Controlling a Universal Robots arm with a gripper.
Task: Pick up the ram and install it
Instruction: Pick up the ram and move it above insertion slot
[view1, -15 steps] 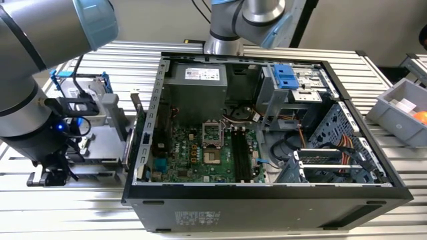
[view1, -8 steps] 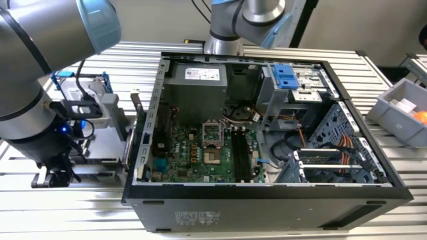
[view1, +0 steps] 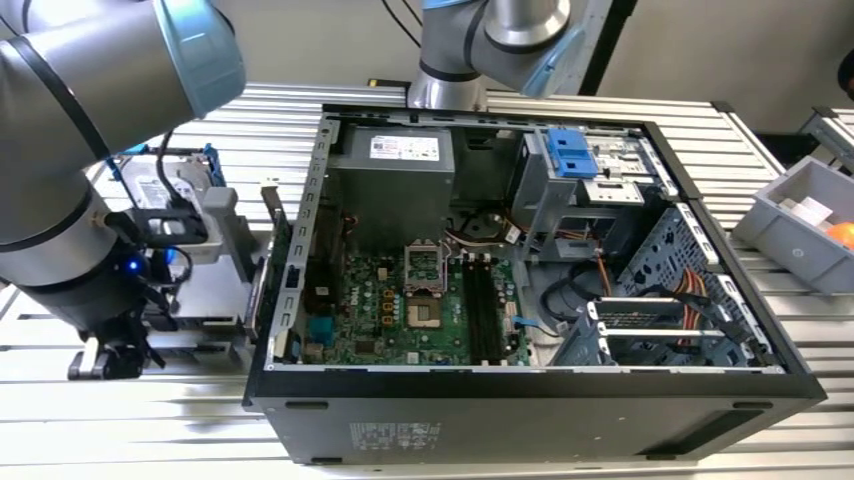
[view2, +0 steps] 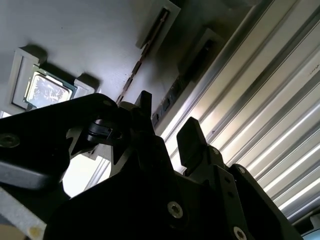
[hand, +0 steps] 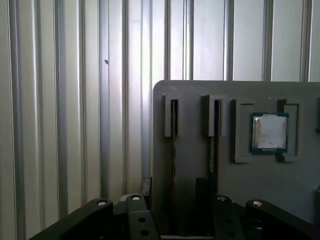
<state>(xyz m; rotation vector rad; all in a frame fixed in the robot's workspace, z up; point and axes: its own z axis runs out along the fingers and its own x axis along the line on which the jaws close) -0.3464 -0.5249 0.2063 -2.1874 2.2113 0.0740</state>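
Two ram sticks stand on edge in slots of a grey holder (hand: 192, 97). The ram (hand: 173, 142) nearer the holder's edge lies between the fingers of my gripper (hand: 173, 186), which is open with a gap on each side of the stick. A second ram (hand: 215, 135) stands one slot over, outside the fingers. In the second wrist view the gripper (view2: 167, 120) straddles that same ram (view2: 171, 98). In the exterior view the gripper (view1: 115, 352) hangs low over the grey holder (view1: 220, 270) at the view's left, beside the open computer case (view1: 534, 400).
A processor chip (hand: 270, 131) sits in the holder beside the sticks. Inside the case are the green motherboard (view1: 360, 310), its long black slots (view1: 481, 310) and an empty processor socket (view1: 424, 270). A grey bin (view1: 801, 225) stands at the exterior view's right on the ribbed metal table (view1: 160, 420).
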